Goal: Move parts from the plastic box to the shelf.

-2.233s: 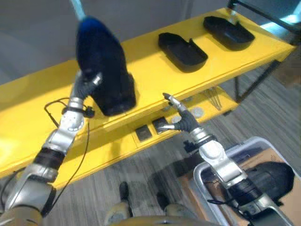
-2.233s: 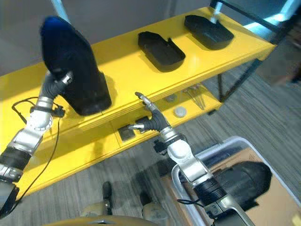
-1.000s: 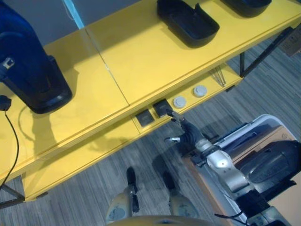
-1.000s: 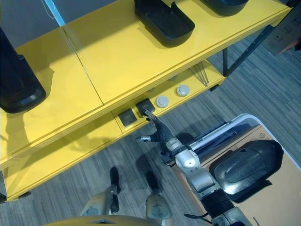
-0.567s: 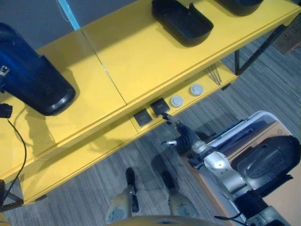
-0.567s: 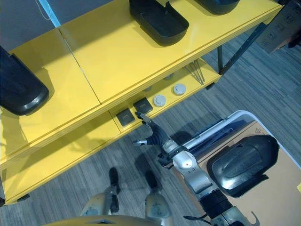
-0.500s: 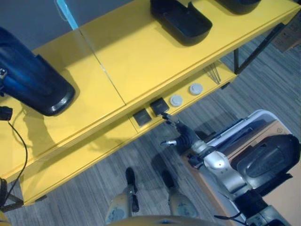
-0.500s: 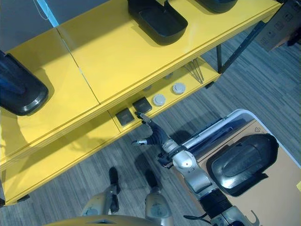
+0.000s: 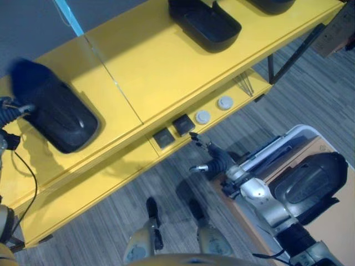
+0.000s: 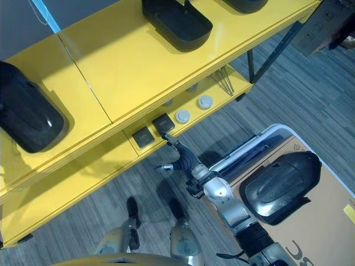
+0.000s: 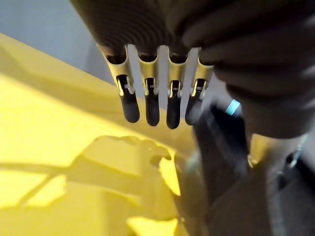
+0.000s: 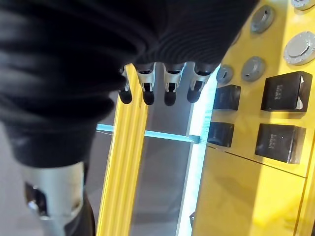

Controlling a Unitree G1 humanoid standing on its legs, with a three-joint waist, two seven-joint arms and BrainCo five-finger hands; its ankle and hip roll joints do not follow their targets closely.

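Right robot hand (image 10: 183,160) splayed (empty), below shelf (image 10: 133,72)

The right hand (image 9: 213,160) has slim silver fingers (image 12: 145,84) ending in dark rounded tips, with a thumb set apart from them. Behind it a dark ribbed cover wraps the back of the hand and the wrist, followed by a rounded silver-grey forearm shell and a black ribbed sleeve further up. The left hand (image 11: 157,59) looks the same: silver dark-tipped fingers under a dark ribbed cover.
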